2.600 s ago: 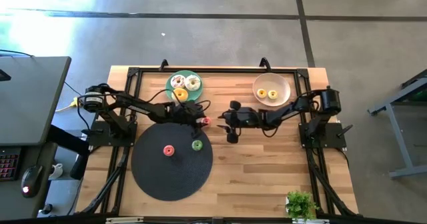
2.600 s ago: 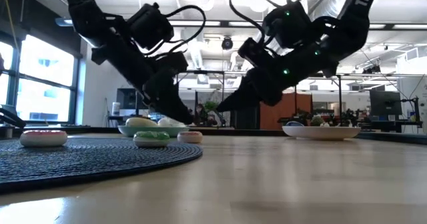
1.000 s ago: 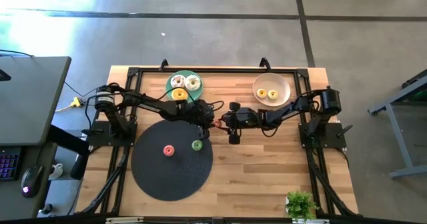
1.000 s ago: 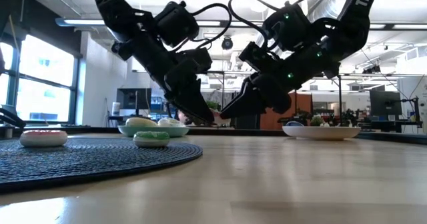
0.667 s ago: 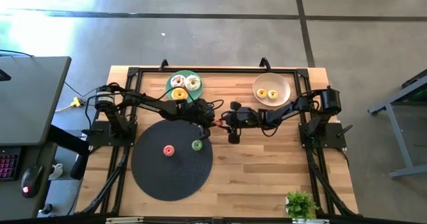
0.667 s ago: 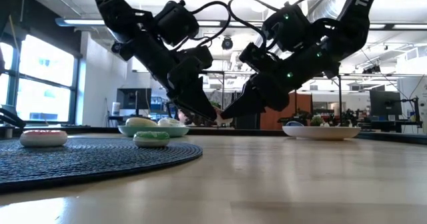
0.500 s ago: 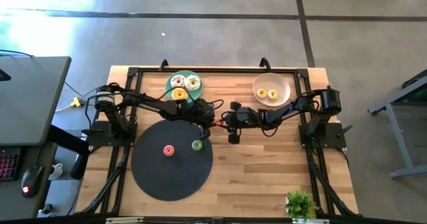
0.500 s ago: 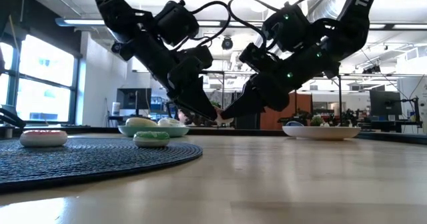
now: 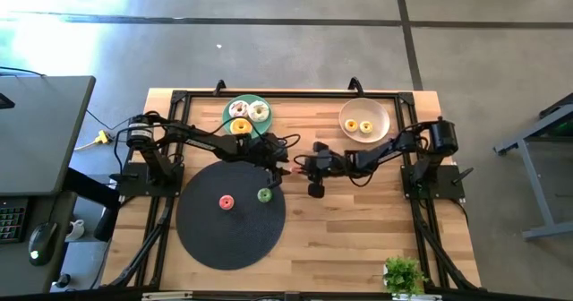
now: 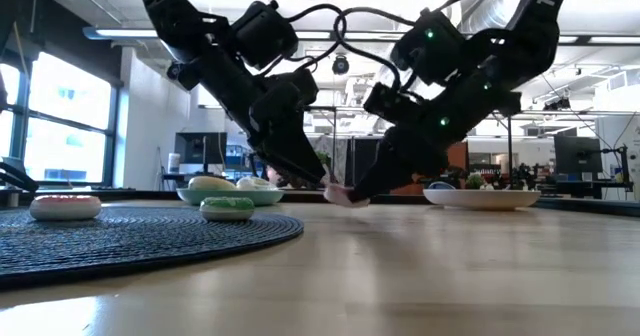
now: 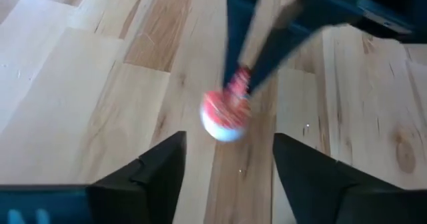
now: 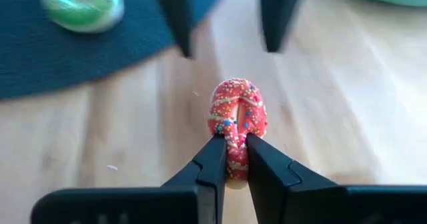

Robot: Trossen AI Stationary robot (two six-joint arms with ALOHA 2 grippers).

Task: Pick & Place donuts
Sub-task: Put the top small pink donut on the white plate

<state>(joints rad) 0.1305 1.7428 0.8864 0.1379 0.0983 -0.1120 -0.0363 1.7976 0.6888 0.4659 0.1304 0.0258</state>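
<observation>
- table [image 9: 358, 220]: both arms meet at its middle, looks like a handover point.
- black mat [image 9: 231, 238]: carries a red donut [image 9: 226, 202] and a green donut [image 9: 264, 194], not yet picked.
- green plate [image 9: 229, 107]: holds three frosted donuts; beige plate [image 9: 377, 115] has two yellow ones, probably the drop spot.
- right claw [image 12: 230, 159]: pinched shut on the red sprinkled donut [image 12: 237, 124], held on edge just above the wood, beside the mat rim.
- left claw [image 11: 229, 159]: fingers spread wide, empty, facing the donut; it sits close and could clip a retreat.
</observation>
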